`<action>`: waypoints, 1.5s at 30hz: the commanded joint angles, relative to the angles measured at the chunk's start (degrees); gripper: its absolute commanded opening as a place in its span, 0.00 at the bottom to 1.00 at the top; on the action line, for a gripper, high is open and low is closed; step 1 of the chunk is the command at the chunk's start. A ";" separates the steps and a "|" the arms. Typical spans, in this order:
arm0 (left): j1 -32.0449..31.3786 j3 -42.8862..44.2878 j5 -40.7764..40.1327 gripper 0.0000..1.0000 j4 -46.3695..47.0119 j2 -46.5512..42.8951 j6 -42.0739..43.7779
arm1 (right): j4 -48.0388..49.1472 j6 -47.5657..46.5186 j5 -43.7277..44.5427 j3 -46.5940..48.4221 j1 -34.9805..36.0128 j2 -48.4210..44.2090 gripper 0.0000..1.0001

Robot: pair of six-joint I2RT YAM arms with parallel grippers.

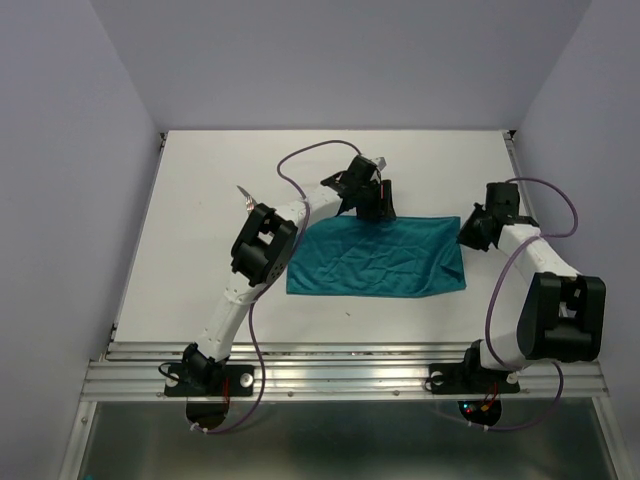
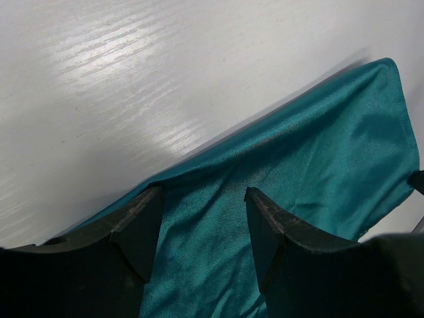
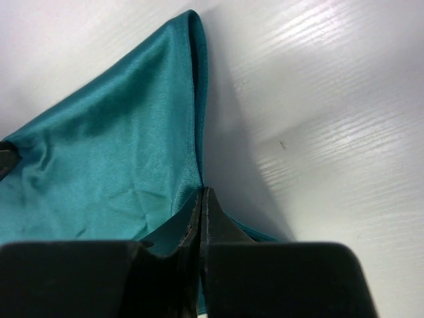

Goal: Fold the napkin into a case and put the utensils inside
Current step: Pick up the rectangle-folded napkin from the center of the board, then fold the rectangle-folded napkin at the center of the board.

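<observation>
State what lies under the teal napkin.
The napkin rests on the white table, which shows around its edges. Nothing sticks out from beneath; the surface directly under the cloth is covered and cannot be seen.

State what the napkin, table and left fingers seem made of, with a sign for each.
Napkin: woven cloth, teal, slightly shiny; fine weave, soft creases. Table: probably white laminate or painted wood; faint grain lines, glossy glare. Left fingers: likely matte black plastic or rubber; dull, scuffed edges.

The right gripper (image 3: 201, 195) has its two dark fingers pressed together on the right edge of the teal napkin (image 3: 112, 152). The cloth rises to a folded corner at top, and the white table (image 3: 331, 99) lies to the right.
</observation>
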 commanded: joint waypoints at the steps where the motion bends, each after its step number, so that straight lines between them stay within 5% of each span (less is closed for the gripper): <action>1: -0.27 3.62 -0.63 0.64 -2.28 -5.29 1.76 | -0.93 -0.16 -0.94 3.29 1.35 -2.12 0.01; 14: 2.10 0.81 -0.19 0.64 -5.01 -16.00 2.55 | -1.11 0.90 -1.03 5.49 4.35 -1.16 0.01; 27: 5.97 -22.90 -7.30 0.64 -3.25 -29.28 4.57 | -1.19 0.55 2.05 5.22 5.40 -0.98 0.01; 45: 6.94 -36.81 -10.74 0.64 0.17 -31.05 3.60 | -1.46 2.48 1.70 8.47 15.06 -0.63 0.01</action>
